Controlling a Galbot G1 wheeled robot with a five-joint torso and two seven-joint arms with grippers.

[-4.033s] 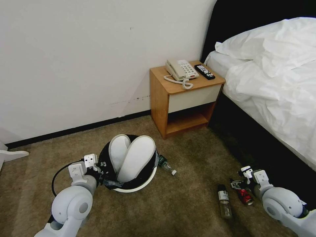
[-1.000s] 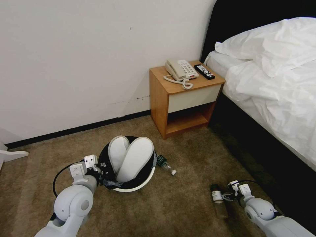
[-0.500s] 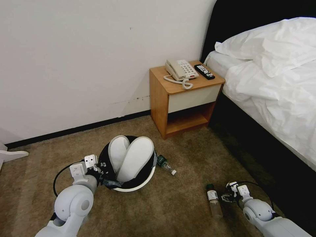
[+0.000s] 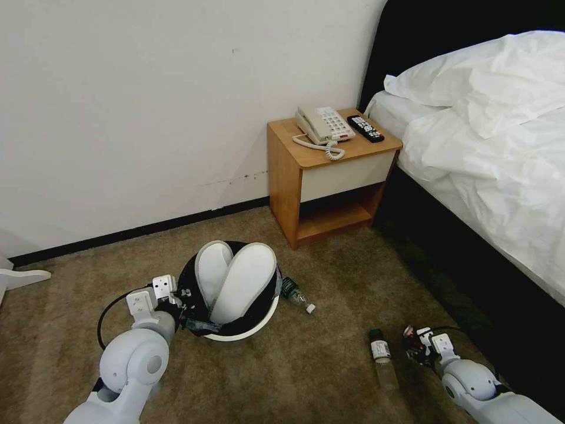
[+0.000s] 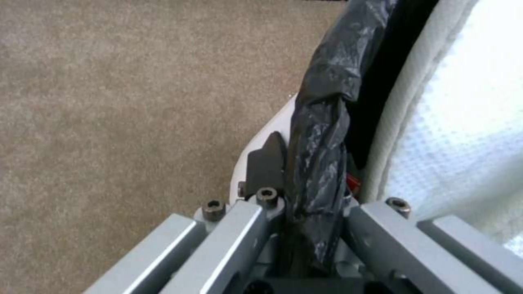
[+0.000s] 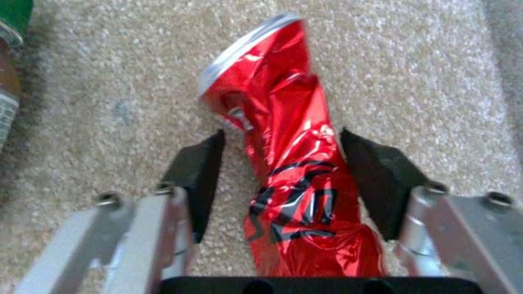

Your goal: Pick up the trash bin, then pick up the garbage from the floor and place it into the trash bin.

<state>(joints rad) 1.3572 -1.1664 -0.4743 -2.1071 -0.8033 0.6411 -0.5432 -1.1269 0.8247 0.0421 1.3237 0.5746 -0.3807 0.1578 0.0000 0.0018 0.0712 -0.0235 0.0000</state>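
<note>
The trash bin [image 4: 250, 331], white with a black bag over its rim, stands on the floor [image 4: 294, 383] with two white slippers [image 4: 241, 282] upright in it. My left gripper [image 4: 183, 308] is shut on the bin's near rim; in the left wrist view one finger [image 5: 267, 165] presses the bagged rim [image 5: 318, 134] from outside. My right gripper [image 6: 282, 134] is low on the carpet and open, with a crushed red can [image 6: 294, 163] lying between its fingers [image 6: 199, 179]. Two small plastic bottles lie on the floor: one [image 4: 382, 360] just left of the right gripper [image 4: 415, 347], one [image 4: 297, 296] beside the bin.
A wooden nightstand [image 4: 329, 176] with a phone and a remote stands against the wall. The bed [image 4: 500, 153] and its dark base run along the right, close to my right arm. A white furniture foot [image 4: 23, 275] shows at far left. Open carpet lies between bin and bottle.
Over four seconds my right gripper came down and left, and the bottle beside it shifted a little left. In the last half second it edged slightly right. Left arm and bin stayed put.
</note>
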